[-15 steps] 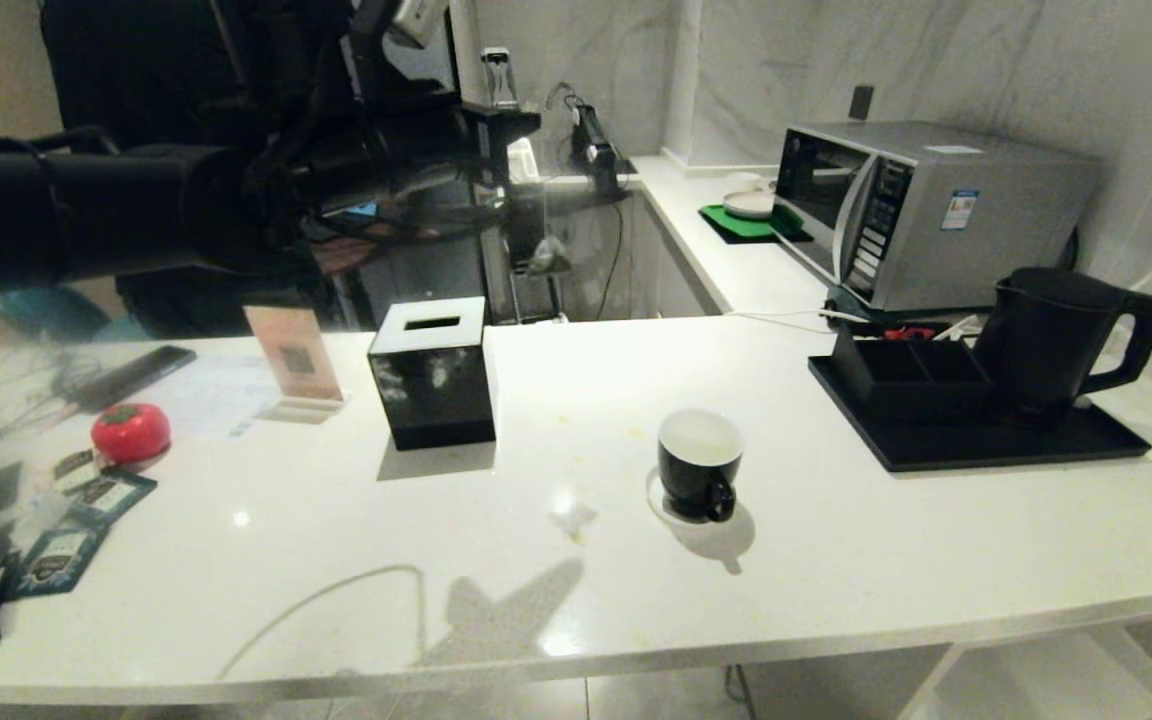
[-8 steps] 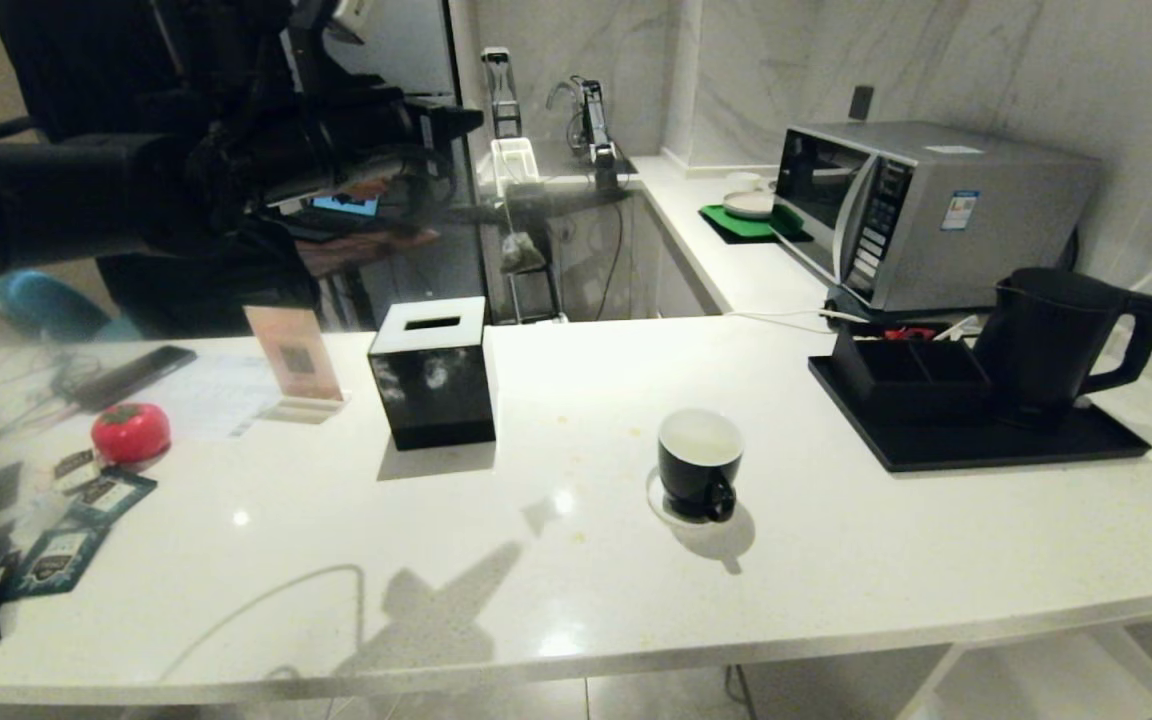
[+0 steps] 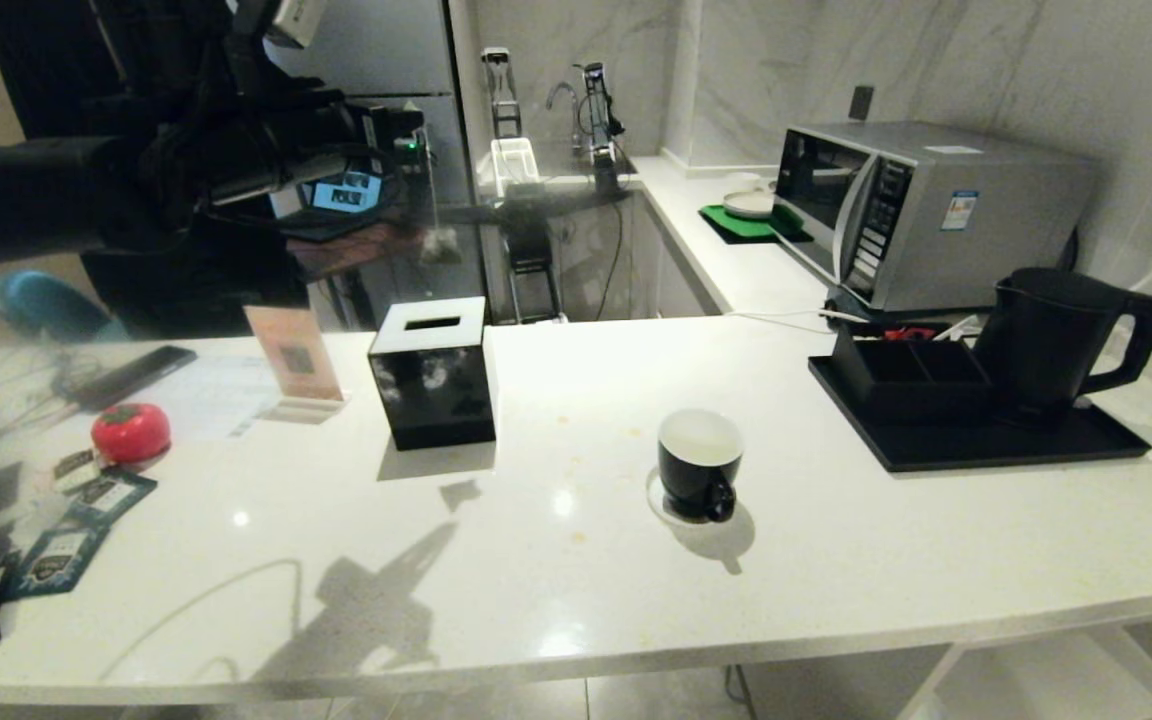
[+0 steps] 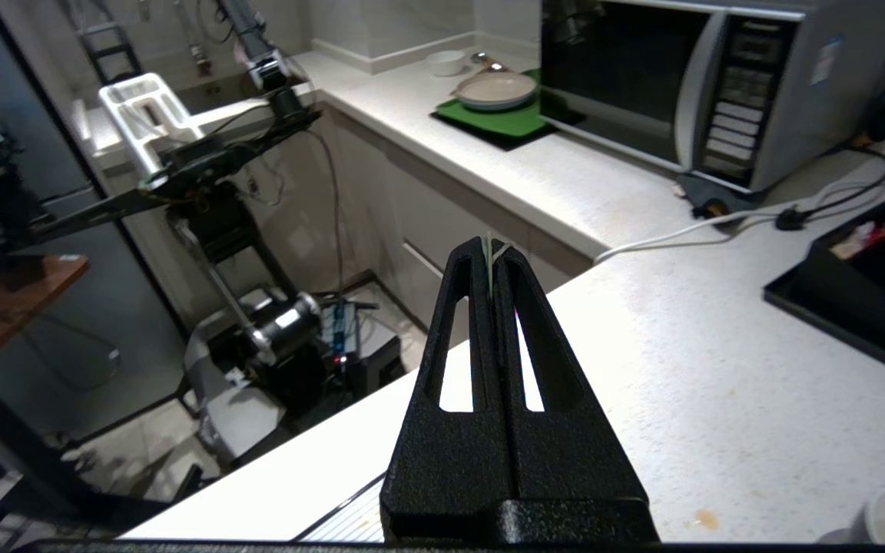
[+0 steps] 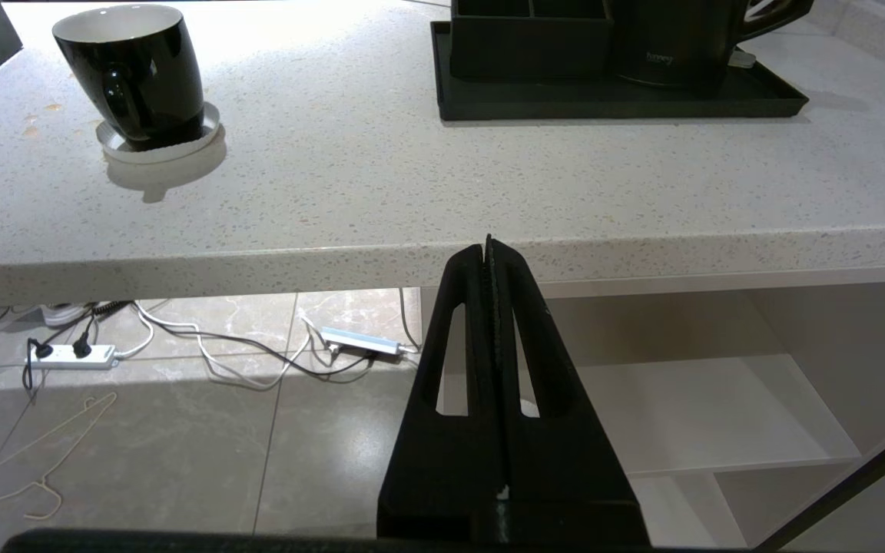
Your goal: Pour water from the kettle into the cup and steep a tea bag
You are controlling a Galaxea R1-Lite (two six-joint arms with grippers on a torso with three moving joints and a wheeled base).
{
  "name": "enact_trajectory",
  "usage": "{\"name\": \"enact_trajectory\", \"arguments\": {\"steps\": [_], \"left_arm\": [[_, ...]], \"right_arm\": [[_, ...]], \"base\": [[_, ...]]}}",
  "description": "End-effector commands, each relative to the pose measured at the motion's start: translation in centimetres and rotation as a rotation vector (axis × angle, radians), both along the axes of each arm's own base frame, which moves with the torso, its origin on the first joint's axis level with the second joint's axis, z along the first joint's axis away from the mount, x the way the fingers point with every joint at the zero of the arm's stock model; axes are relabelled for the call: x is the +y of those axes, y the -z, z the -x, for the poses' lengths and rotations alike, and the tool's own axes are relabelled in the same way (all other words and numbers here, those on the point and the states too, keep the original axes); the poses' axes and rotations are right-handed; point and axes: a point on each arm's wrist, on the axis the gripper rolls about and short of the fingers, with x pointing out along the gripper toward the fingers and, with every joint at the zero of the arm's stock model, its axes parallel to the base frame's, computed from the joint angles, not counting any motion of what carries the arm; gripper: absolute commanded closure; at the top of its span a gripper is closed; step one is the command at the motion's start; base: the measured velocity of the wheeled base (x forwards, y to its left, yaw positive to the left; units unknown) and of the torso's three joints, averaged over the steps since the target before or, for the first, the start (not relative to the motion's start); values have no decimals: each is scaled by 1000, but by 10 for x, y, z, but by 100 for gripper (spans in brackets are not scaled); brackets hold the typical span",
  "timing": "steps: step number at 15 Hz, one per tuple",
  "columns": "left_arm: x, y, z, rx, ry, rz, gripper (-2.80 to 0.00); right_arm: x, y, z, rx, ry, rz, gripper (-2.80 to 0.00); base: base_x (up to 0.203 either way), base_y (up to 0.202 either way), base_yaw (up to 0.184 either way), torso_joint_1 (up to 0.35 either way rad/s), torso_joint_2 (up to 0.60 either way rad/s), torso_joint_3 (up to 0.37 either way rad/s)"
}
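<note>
My left gripper (image 3: 414,122) is high over the far left of the counter, shut on the tea bag's thin pale string (image 4: 489,250). The small tea bag (image 3: 439,242) dangles below it, above and behind the black tissue box (image 3: 433,372); the fingers hide the bag in the left wrist view. The black cup (image 3: 699,462) with its white inside stands on its white saucer (image 3: 658,497) mid-counter, well right of the bag. The matte black kettle (image 3: 1061,340) stands on a black tray (image 3: 986,445) at the right. My right gripper (image 5: 490,250) is shut and empty, just in front of the counter's front edge and a little above it.
A silver microwave (image 3: 926,210) stands behind the tray. At the left lie a red round object (image 3: 130,432), dark blue packets (image 3: 66,555), a card stand (image 3: 294,355) and a phone (image 3: 131,375). A person in dark clothes (image 3: 186,270) is behind the counter.
My left arm has swung to the left with the tea bag dangling from it; its shadow on the counter has slid left too. Cup, kettle and right arm have not moved.
</note>
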Motion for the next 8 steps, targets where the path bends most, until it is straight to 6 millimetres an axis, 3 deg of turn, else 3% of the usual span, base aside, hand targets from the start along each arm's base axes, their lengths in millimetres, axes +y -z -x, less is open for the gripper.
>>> {"name": "enact_trajectory", "arguments": {"steps": [1, 8], "left_arm": [[9, 6, -6, 14, -21, -3, 0], [28, 34, -11, 91, -65, -30, 0]], "right_arm": [[0, 0, 0, 0, 0, 0, 0], [0, 0, 0, 0, 0, 0, 0]], "base": [[0, 0, 0, 0, 0, 0], [0, 0, 0, 0, 0, 0]]}}
